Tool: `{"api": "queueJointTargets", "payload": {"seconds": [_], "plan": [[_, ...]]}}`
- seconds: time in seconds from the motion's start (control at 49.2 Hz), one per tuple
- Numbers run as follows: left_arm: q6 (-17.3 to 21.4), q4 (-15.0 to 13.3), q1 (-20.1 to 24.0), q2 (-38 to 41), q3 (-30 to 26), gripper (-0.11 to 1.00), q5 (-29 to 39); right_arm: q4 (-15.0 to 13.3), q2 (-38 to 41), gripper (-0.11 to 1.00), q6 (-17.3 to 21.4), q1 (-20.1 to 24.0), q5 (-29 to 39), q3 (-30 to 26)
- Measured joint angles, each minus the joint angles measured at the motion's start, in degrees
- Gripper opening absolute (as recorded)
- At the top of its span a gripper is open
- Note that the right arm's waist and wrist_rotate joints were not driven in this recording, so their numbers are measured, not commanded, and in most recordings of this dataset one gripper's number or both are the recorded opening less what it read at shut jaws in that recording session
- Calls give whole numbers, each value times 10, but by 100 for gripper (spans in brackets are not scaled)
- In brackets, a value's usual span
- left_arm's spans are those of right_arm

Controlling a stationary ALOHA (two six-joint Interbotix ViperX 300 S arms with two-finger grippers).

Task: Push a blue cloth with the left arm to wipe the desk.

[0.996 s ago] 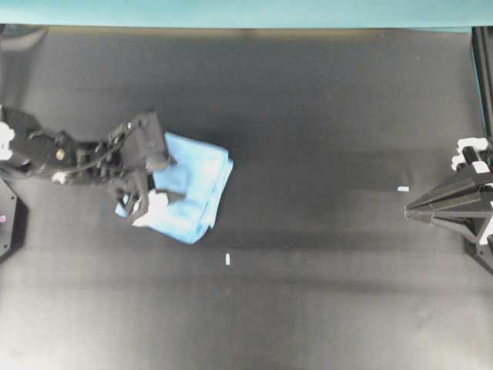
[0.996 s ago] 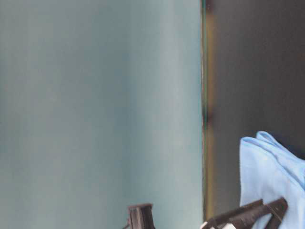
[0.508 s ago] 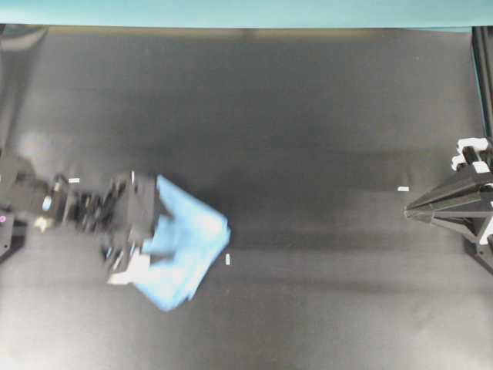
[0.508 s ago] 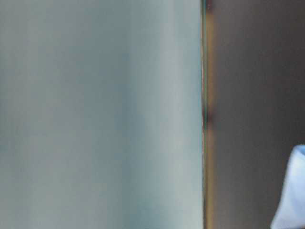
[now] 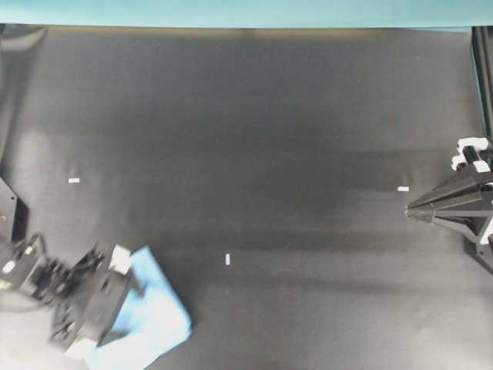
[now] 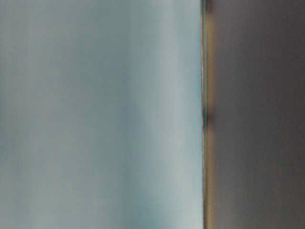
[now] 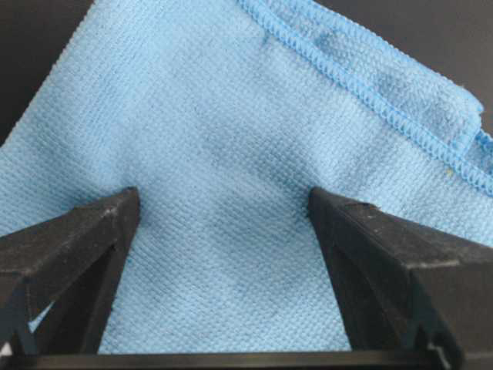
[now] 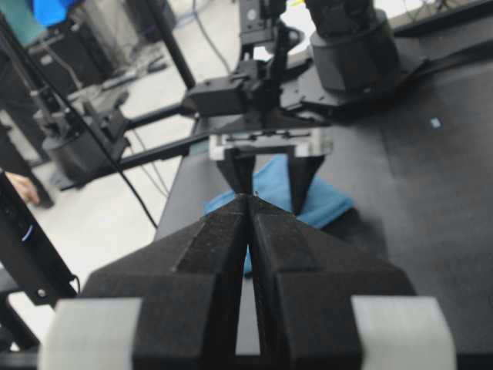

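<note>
The blue cloth point(image 5: 154, 320) lies on the black desk point(image 5: 269, 116) at the front left corner, partly under my left arm. My left gripper point(image 5: 114, 304) is open, with both fingers pressed down on the cloth. In the left wrist view the cloth point(image 7: 231, 139) fills the frame, and the left gripper point(image 7: 223, 212) has its fingers point(image 7: 77, 247) wide apart on the fabric. My right gripper point(image 5: 408, 210) is shut and empty at the right edge. In the right wrist view the right gripper point(image 8: 248, 199) points at the far cloth point(image 8: 327, 202).
Small white tape marks point(image 5: 227, 259) dot the desk. A teal strip point(image 5: 231, 11) runs along the far edge. The table-level view shows only a blurred pale wall point(image 6: 95, 114) and dark desk surface point(image 6: 257, 114). The desk's left edge and front edge are close to the cloth.
My left gripper has swept the cloth from the left middle of the desk toward the front left corner. The cloth has left the table-level view. The right arm has not moved.
</note>
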Motion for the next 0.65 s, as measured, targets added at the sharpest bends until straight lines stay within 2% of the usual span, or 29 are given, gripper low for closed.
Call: {"api": "queueJointTargets", "payload": {"seconds": [0.203, 0.65], "plan": [[-37, 0, -35, 0, -4, 87, 11, 1, 0, 1, 0, 0, -1, 0], [-40, 0, -37, -1, -4, 86, 18, 1, -4, 1, 0, 0, 5, 7]]}}
